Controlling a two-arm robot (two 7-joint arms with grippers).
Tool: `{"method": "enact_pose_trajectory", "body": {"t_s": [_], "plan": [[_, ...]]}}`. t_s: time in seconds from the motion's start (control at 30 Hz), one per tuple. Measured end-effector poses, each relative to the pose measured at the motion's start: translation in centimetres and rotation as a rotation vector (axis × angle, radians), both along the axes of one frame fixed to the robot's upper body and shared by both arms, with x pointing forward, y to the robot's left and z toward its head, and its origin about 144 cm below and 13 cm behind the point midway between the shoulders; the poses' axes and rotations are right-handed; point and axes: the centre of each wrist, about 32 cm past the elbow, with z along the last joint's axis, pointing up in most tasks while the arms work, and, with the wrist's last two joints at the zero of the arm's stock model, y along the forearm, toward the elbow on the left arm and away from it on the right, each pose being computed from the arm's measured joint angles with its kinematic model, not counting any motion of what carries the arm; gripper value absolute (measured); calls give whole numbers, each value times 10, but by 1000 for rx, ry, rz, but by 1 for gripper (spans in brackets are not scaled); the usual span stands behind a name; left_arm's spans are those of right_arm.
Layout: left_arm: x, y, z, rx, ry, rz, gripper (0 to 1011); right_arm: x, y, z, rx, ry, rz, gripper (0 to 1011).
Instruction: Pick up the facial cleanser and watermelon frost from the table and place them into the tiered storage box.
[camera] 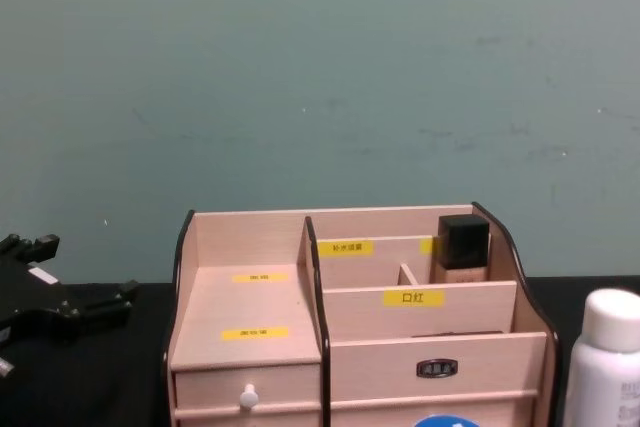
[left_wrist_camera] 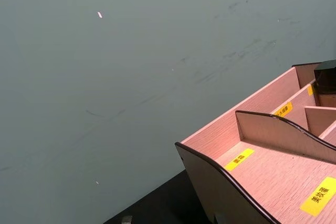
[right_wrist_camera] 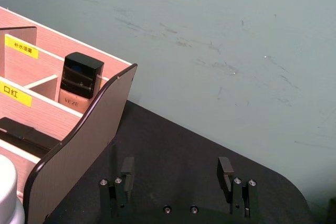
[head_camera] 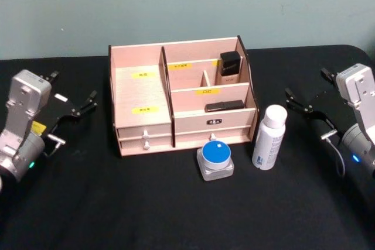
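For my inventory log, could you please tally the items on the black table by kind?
Bottles: 2, tall white cylindrical bottle and small black-capped beige bottle.
Jars: 1, squat clear jar with blue lid.
Organisers: 1, pale wooden stepped organiser.
Sticks: 1, flat black stick.
Total: 5.

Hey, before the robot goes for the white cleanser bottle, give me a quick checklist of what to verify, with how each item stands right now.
1. Right end effector open, nothing held, right of the box: ok.
2. Facial cleanser upright, untouched: ok.
3. Watermelon frost apart from the cleanser, lid up: ok.
4. Tiered storage box has its large left section bare: ok.
5. Left end effector open, left of the box, away from the bottle: ok.
6. Cleanser fits a section standing up: cannot tell.
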Motion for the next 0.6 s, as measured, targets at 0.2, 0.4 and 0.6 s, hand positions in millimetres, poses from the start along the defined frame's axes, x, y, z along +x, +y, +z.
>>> {"method": "enact_pose_trajectory", "body": {"t_s": [0.2,0.4,0.6], "plan": [[0,0,0,0,0,0,1010,0,0,0,0,0,0,1002],[0,0,0,0,0,0,1010,0,0,0,0,0,0,1002],[0,0,0,0,0,0,1010,0,0,0,0,0,0,1002]]}}
